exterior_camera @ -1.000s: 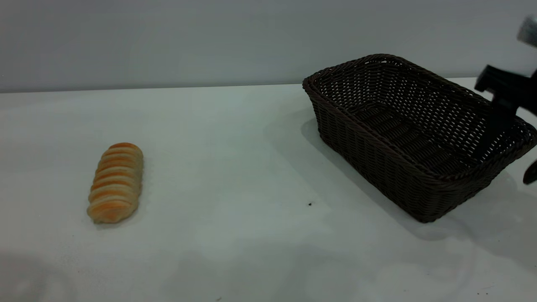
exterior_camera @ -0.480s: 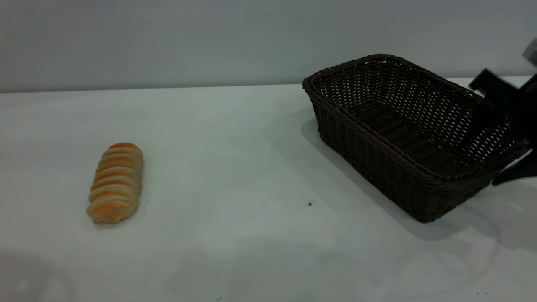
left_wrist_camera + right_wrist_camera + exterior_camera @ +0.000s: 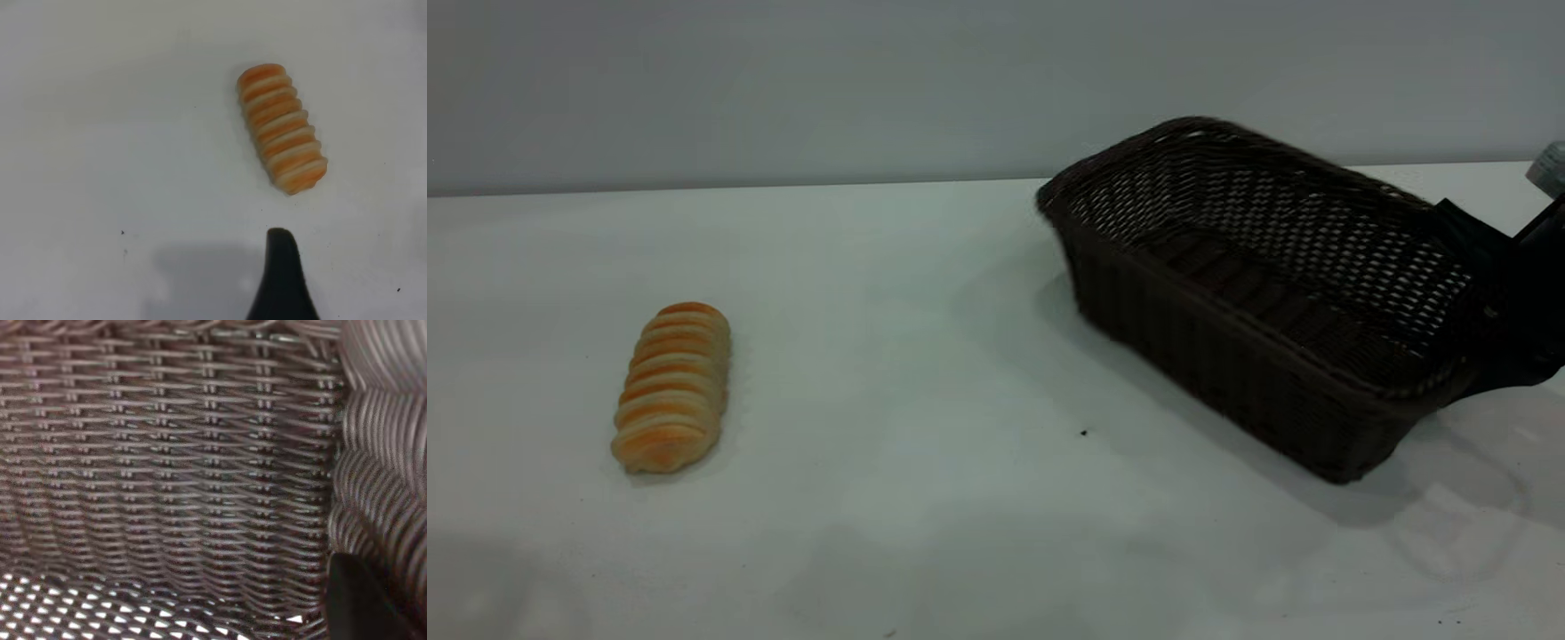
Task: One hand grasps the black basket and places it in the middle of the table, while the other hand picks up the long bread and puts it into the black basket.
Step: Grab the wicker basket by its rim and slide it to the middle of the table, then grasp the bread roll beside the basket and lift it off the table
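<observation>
The basket sits on the right half of the bench, its right end at the right hand. That hand straddles the basket's right end wall: one dark finger lies inside against the weave, the rest of the hand outside, so it appears clamped on the rim. The basket's outline is smeared by motion blur and its left end rests on the bench. In the right wrist view the woven wall fills nearly the whole picture, with the braided rim at one side and one dark fingertip in a corner — nothing else can be made out there.

The bread lies flat on the left half of the bench, well apart from the basket, long axis running roughly front to back. The left wrist view shows the bread on bare bench with one dark fingertip of the left hand near one end, not touching. The second finger is cut off, but the left hand's fingers are apart. The left hand does not appear in the exterior view.

A tiny dark speck marks the bench between bread and basket. Nothing else lies between them.
</observation>
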`<action>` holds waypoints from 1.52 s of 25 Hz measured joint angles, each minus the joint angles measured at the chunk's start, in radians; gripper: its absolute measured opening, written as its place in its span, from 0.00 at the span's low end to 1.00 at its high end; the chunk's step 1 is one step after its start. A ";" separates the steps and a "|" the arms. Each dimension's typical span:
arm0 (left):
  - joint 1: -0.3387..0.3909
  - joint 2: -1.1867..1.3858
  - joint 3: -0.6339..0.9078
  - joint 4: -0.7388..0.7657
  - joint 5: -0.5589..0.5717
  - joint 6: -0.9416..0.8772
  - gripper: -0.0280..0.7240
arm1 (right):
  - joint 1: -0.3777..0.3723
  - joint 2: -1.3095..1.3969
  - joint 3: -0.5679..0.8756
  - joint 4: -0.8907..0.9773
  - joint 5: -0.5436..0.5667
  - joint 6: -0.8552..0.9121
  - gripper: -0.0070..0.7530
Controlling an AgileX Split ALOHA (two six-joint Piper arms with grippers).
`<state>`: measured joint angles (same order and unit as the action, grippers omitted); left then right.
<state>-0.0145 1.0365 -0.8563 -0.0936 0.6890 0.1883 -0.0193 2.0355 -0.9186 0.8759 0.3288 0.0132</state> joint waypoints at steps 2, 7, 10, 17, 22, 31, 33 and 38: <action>0.000 0.000 0.000 0.000 0.000 0.000 0.82 | 0.000 0.000 -0.026 -0.033 0.046 -0.027 0.12; 0.000 0.000 0.000 0.000 0.000 0.000 0.82 | 0.011 0.017 -0.211 -0.237 0.269 -0.130 0.12; 0.000 0.000 0.000 0.000 0.000 0.000 0.82 | 0.049 0.040 -0.347 -0.334 0.394 -0.165 0.12; 0.000 0.000 0.000 -0.001 0.000 0.000 0.82 | 0.157 0.207 -0.614 -0.404 0.515 -0.243 0.12; 0.000 0.000 0.000 -0.001 -0.013 0.000 0.82 | 0.168 0.311 -0.694 -0.397 0.522 -0.246 0.13; 0.000 0.203 -0.001 -0.126 -0.134 0.000 0.82 | 0.168 0.260 -0.699 -0.404 0.484 -0.255 0.54; 0.000 0.296 -0.002 -0.141 -0.181 0.000 0.82 | 0.161 0.198 -0.699 -0.442 0.505 -0.264 0.65; 0.000 0.529 -0.013 -0.149 -0.317 0.001 0.82 | 0.152 -0.016 -0.699 -0.618 0.619 -0.263 0.72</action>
<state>-0.0145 1.5654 -0.8692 -0.2429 0.3721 0.1894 0.1332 2.0191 -1.6175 0.2579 0.9474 -0.2499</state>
